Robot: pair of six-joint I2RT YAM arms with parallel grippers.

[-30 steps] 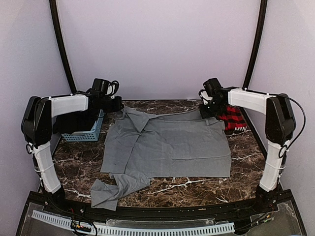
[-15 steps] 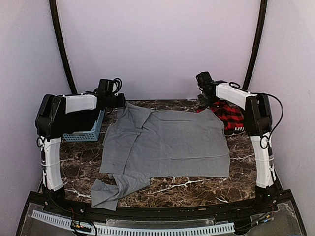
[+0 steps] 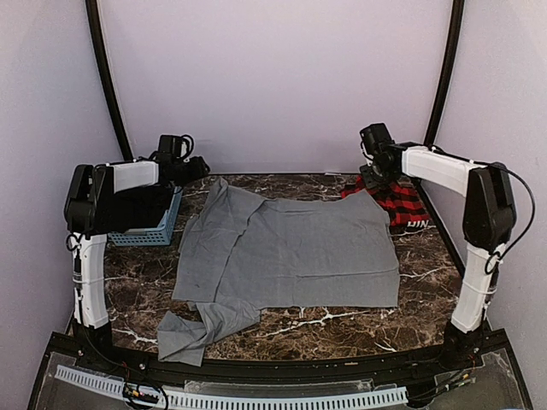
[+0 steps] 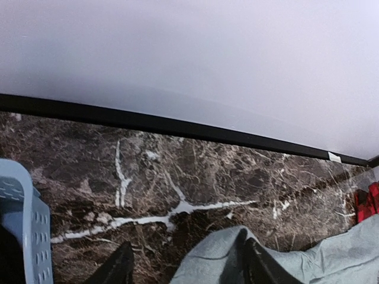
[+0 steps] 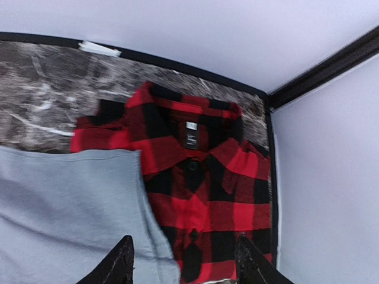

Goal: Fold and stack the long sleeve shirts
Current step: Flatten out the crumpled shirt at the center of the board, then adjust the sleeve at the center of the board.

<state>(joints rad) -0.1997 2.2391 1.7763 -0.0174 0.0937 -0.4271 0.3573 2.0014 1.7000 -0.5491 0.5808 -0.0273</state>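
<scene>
A: Location of the grey shirt [image 3: 299, 248]?

B: Spread flat across the middle of the marble bench [image 3: 333, 320], long axis running left to right, one sleeve bunched at the near left.

A: And the plaid one?

B: Red-and-black flannel shirt [image 5: 201, 177] at the far right corner, collar toward the back wall, its left side overlapped by the grey shirt's far right corner.

A: State of the jaws?

B: Left gripper [image 4: 185, 254] with jaws apart, holding nothing, poised over the grey shirt's far left corner, near a blue basket [image 3: 145, 226]. Right gripper [image 5: 183, 248] also with jaws apart and empty, above the line where grey cloth meets plaid.

A: Key relation for the next move?

B: Likely the grey shirt's far edge: directly beneath both grippers, each arm nearest its own corner, fold direction toward the near edge.
</scene>
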